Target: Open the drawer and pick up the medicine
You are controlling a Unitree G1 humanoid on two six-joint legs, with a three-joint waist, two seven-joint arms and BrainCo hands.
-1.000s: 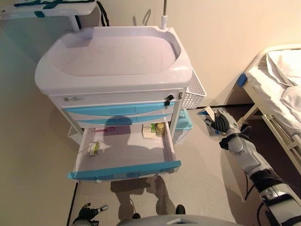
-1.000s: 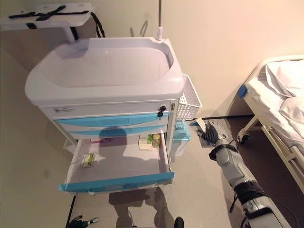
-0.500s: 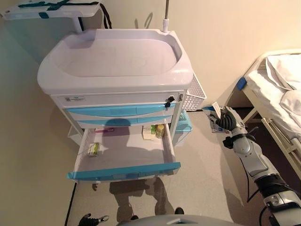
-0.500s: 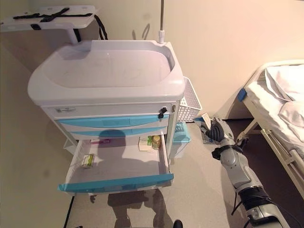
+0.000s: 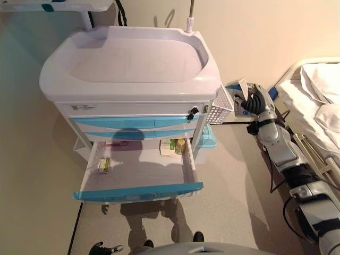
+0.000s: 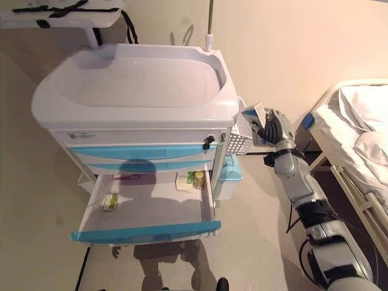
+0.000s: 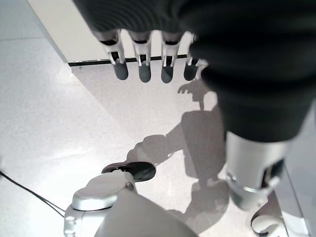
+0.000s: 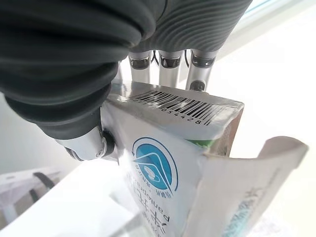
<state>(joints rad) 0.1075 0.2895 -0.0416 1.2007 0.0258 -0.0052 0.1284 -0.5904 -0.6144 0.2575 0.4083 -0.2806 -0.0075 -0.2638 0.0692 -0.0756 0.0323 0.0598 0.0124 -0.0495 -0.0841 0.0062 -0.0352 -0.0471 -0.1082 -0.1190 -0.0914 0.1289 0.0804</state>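
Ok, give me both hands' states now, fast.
Left hand: open, fingers straight, holding nothing.
Right hand: shut on the medicine box, raised beside the cart's white basket.

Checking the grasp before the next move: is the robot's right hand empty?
No. In the right wrist view the right robot hand has its fingers and thumb closed around a white and blue medicine box with an open flap.
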